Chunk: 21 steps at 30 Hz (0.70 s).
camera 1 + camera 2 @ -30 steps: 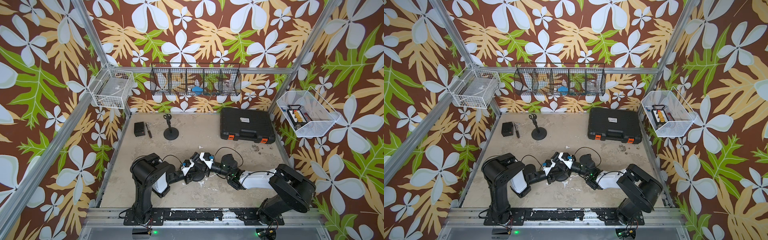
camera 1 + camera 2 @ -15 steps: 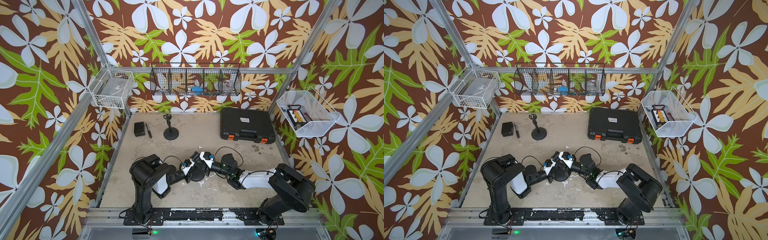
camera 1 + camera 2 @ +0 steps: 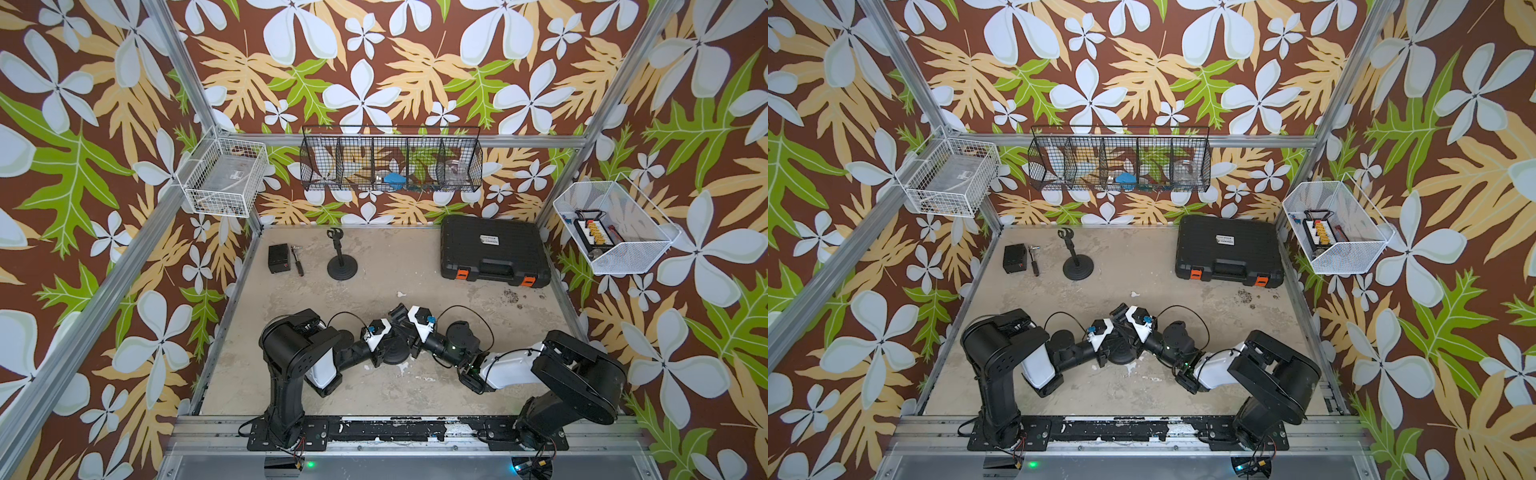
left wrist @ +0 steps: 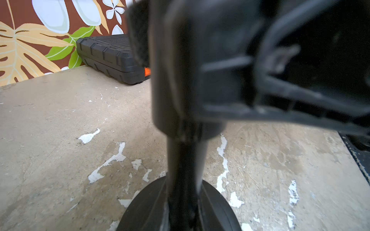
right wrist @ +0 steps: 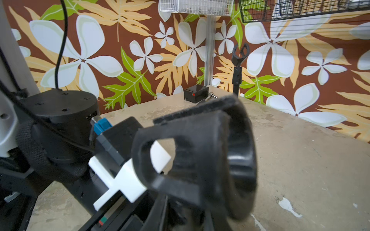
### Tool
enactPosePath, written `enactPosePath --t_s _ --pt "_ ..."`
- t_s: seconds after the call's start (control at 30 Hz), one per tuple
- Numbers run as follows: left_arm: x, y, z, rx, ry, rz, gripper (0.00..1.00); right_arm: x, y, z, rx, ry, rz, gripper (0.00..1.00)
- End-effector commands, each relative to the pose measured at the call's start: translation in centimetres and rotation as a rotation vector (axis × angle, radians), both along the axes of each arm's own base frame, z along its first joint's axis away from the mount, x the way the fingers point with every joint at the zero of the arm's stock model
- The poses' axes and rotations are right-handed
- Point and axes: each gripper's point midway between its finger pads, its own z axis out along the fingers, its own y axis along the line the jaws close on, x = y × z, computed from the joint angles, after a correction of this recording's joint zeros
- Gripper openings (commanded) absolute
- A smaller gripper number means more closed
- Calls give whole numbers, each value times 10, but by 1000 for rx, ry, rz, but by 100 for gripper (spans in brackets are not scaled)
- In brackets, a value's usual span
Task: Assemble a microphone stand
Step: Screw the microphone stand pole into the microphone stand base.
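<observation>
near centre, left gripper [image 3: 392,332] pinches the pole [image 4: 185,160] narrow above its base [image 4: 144,208], right gripper [image 3: 402,318] clamps the upper sleeve [image 4: 172,80]: joining step, next likely needs a steady upright twist.

Bare table [image 3: 415,270] in the middle, case [image 3: 494,251] back right, stand [image 3: 342,268], box [image 3: 278,258] back left, left arm [image 3: 299,349], right arm [image 3: 573,370] crowding the front

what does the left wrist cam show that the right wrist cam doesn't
Only left wrist: the black tool case and, close up, a pole rising from a round base. Only right wrist: an upright mic stand with clip, a small black box and a white wire basket. Both: the worn beige table and floral wall.
</observation>
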Motion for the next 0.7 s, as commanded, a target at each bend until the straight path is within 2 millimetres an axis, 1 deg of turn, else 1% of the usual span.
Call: enactPosePath --t_s 0.0,0.07,0.1,0.2,0.23,0.33,0.43,0.57,0.67 --pt "3 -1 59 -169 -183 2 9 11 -15 -48 -149 120 -151 0" --pt "3 -2 58 -165 -183 -1 7 10 -11 -48 -157 118 -144 0" --pt "2 -2 56 -160 -184 -5 6 10 -10 -47 -156 118 -140 2" --pt "2 -3 52 -143 -190 -7 4 6 -9 -42 -157 111 -117 32" --pt "3 -3 50 -135 -193 -7 4 5 -8 -40 -165 107 -104 38" --pt "3 -4 41 -115 -185 -14 3 0 -11 -34 -183 92 -67 52" --pt "2 -5 36 -106 -177 -24 2 -10 -15 -27 -178 85 32 58" --pt "0 -5 36 -103 -180 -30 1 -23 -21 -17 -174 63 190 56" --pt "0 -5 38 -108 -182 -32 2 -23 -26 -7 -167 47 261 53"
